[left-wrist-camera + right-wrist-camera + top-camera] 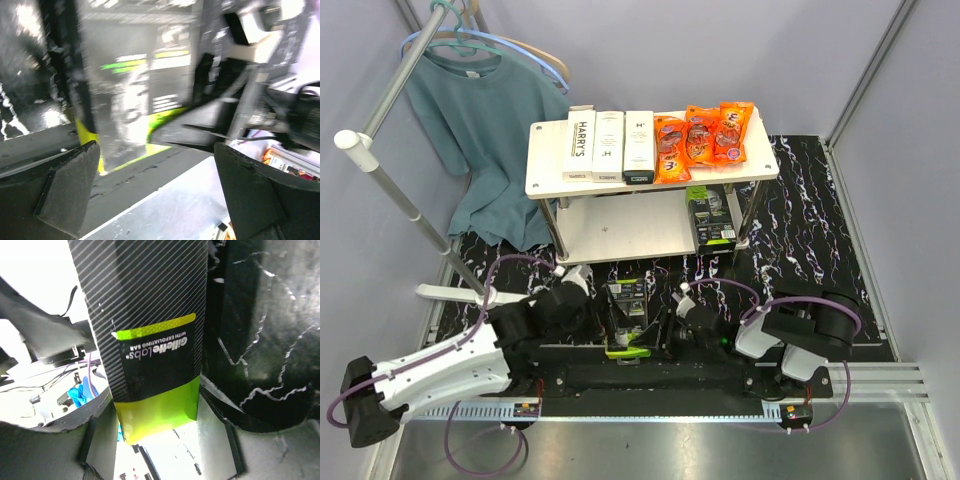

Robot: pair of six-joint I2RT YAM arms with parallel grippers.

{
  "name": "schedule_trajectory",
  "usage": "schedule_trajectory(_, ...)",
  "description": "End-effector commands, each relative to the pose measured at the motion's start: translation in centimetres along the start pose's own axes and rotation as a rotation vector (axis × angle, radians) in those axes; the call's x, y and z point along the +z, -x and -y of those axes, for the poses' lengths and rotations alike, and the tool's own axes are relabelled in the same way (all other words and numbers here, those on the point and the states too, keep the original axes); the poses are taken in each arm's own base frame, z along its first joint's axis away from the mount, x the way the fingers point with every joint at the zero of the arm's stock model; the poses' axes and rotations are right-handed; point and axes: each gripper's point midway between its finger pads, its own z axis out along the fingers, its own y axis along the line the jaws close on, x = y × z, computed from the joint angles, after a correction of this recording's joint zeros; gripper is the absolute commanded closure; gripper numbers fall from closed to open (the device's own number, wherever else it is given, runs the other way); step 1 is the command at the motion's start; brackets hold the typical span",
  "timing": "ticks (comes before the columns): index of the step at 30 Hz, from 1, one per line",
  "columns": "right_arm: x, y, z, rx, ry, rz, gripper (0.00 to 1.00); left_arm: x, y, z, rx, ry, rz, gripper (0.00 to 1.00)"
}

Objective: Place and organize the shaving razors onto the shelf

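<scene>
Held the right end effector clenched on the lime end of the black razor box, left end effector spread open beside it, short of the shelf. Risked the box pivoting in that end grip and dropping to the surface.

HARRY'S runs down the leftmost white box. The middle white box and the right white box each show what looks like an H. The black box reads, upside down: Gillette Labs, WITH EXFOLIATING BAR.
</scene>
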Motion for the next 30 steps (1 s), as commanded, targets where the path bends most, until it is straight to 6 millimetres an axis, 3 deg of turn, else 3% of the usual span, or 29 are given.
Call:
schedule_trajectory(1, -0.6, 1.2, -3.5, -0.056, 0.098, 0.05, 0.76, -3.4, 3.5, 4.5, 0.063, -0.102, 0.143, 0.01)
schedule_trajectory(5, -1.8, 2.0, -5.3, -0.127, 0.067, 0.09, 0.79, -4.7, 4.1, 4.8, 0.108, -0.094, 0.166, 0.01)
schedule_trajectory(8, -4.0, 3.1, -7.0, -0.155, 0.034, 0.152, 0.8, -5.3, 4.4, 5.2, 0.114, -0.122, 0.178, 0.01)
schedule_trajectory(11, -7.8, 4.3, -9.1, -0.149, 0.076, 0.248, 0.8, -5.9, 4.4, 6.3, 0.138, -0.202, 0.192, 0.01)
schedule_trajectory(14, -11.0, 5.2, -10.3, -0.151, 0.103, 0.32, 0.81, -6.7, 4.6, 8.7, 0.147, -0.344, 0.216, 0.01)
schedule_trajectory(16, -12.4, 5.7, -10.5, -0.15, 0.11, 0.361, 0.81, -6.6, 4.3, 9.2, 0.144, -0.398, 0.214, 0.01)
schedule_trajectory(17, -13.7, 5.8, -10.8, -0.15, 0.128, 0.377, 0.81, -7.2, 4.3, 10.7, 0.146, -0.477, 0.216, 0.01)
schedule_trajectory(19, -15.0, 6.2, -11.1, -0.147, 0.149, 0.411, 0.82, -6.8, 3.5, 11.1, 0.132, -0.542, 0.184, 0.01)
schedule_trajectory(20, -16.0, 6.2, -11.4, -0.143, 0.172, 0.423, 0.82, -7.4, 3.7, 12.5, 0.132, -0.616, 0.197, 0.01)
schedule_trajectory(24, -17.8, 6.8, -11.7, -0.131, 0.201, 0.473, 0.82, -6.6, 2.9, 13.5, 0.163, -0.653, 0.149, 0.01)
schedule_trajectory(25, -18.2, 6.8, -11.8, -0.13, 0.212, 0.48, 0.82, -7.1, 3.1, 14.5, 0.177, -0.696, 0.162, 0.01)
schedule_trajectory(30, -19.0, 7.1, -12.9, -0.14, 0.251, 0.503, 0.82, -6.2, 2.4, 15.5, 0.194, -0.718, 0.121, 0.01)
